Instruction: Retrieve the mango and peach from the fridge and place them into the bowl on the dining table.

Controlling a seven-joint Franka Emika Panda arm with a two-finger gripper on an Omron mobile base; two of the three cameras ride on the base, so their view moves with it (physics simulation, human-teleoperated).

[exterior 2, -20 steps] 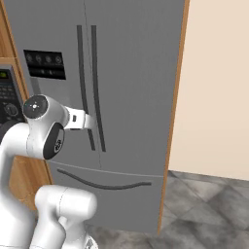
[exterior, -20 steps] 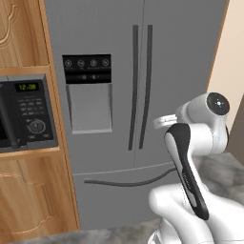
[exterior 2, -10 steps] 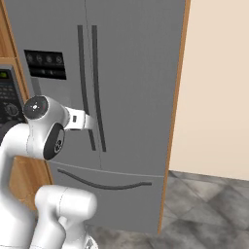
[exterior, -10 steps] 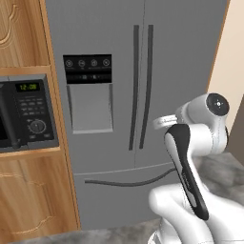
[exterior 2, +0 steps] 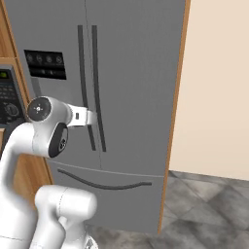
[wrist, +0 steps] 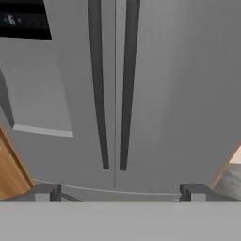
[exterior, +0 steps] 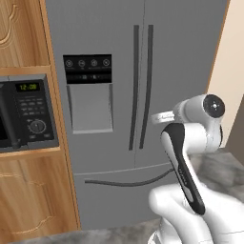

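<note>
At the bottom of the hand view the gripper (wrist: 117,192) stands spread wide, one dark fingertip (wrist: 44,192) low on the left and the other low on the right, with nothing between them. Just above and beyond them lies the fridge (wrist: 164,94), its two doors shut and meeting at a thin seam that runs straight up the middle of the frame.

Either side of that seam hang the two dark bar handles (wrist: 110,84), their lower ends stopping a little above the fingertips. A pale line below marks the top edge of the drawer front. At the upper left of that view sits the black dispenser panel (wrist: 23,21) with its grey recess under it, and a strip of wood cabinet (wrist: 9,174) shows at the lower left.

In the left base view the white arm (exterior: 190,157) rises from the lower right, its elbow bent and its wrist turned toward the fridge (exterior: 181,62) — which takes up the centre and top of the frame. The long curved drawer handle (exterior: 128,182) crosses the lower middle. At the left edge a black microwave (exterior: 26,112) is set into the wood cabinet.

In the right base view the arm comes up from the lower left, the wrist close before the door handles (exterior 2: 90,92); a beige wall (exterior 2: 219,87) fills the right — grey stone floor (exterior 2: 209,204) beneath it.
</note>
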